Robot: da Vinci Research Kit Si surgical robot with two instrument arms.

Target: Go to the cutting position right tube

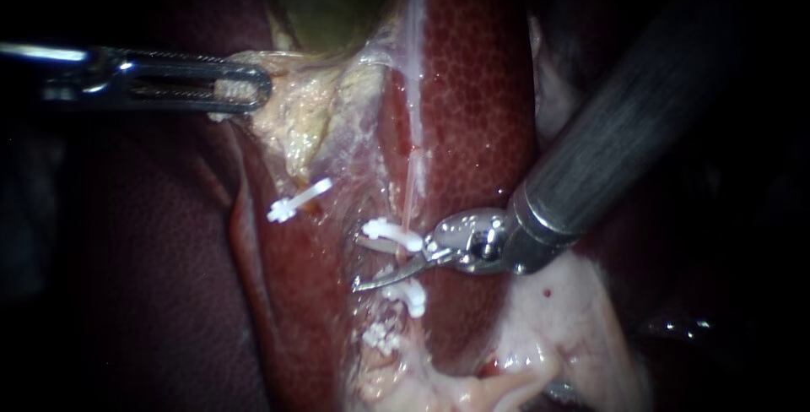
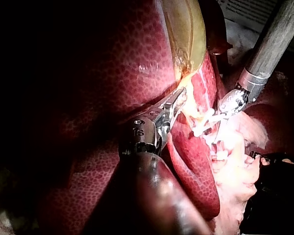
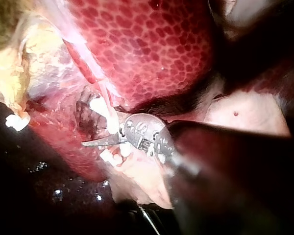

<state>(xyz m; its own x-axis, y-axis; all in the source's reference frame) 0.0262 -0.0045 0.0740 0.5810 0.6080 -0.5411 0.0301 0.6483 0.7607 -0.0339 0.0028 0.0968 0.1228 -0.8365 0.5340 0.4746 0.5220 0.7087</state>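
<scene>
In the endoscope view the thin pink right tube (image 1: 411, 184) runs down over the liver (image 1: 472, 83) to a white clip (image 1: 392, 233), with a second white clip (image 1: 411, 295) lower on it. My right instrument (image 1: 364, 264) comes in from the upper right. Its thin blades stand open at the stretch of tube between these two clips; the lower blade points left and the upper one lies partly behind the upper clip. The right wrist view shows the same blades (image 3: 95, 139) beside a clip (image 3: 102, 108). My left instrument (image 1: 245, 91) is shut on yellowish tissue of the gallbladder (image 1: 329, 7).
Another white clip (image 1: 297, 201) sits on a separate tube to the left. More white clip material (image 1: 381, 338) lies lower down, above pale fatty tissue (image 1: 540, 336). Dark liver (image 1: 152, 277) fills the left side. The right shaft (image 1: 624, 125) crosses the upper right.
</scene>
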